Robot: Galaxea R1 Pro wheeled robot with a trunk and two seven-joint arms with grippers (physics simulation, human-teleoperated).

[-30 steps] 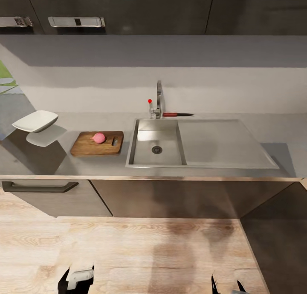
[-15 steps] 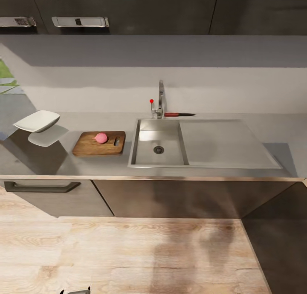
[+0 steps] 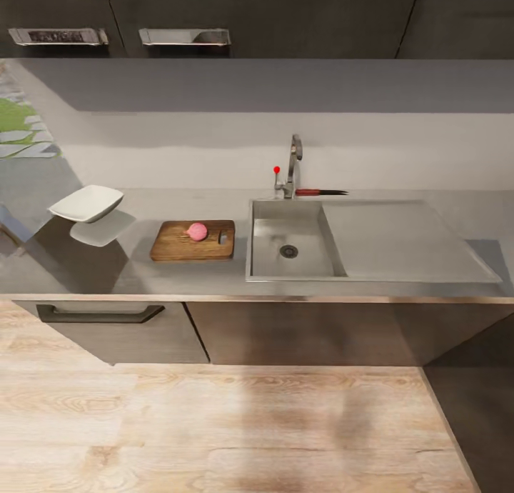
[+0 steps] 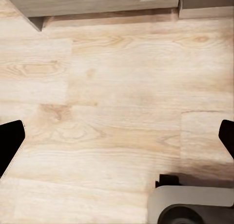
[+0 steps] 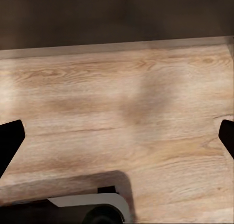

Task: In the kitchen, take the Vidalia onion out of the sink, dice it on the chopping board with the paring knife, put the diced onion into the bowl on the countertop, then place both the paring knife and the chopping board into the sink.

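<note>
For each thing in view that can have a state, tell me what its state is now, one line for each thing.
Vidalia onion: whole, resting on the board.
chopping board: flat on the countertop, left of the sink.
sink: basin holds nothing, no water running.
paring knife: lying behind the sink, beside the faucet.
bowl: upright, nothing in it.
left end effector: open, over the floor.
right end effector: open, over the floor.

Head view: high, looking forward and down across the countertop (image 3: 214, 282) toward the wall, well back. Both wrist views: aimed down at the wood floor (image 4: 117, 112) — shared with the head view's foreground.
</note>
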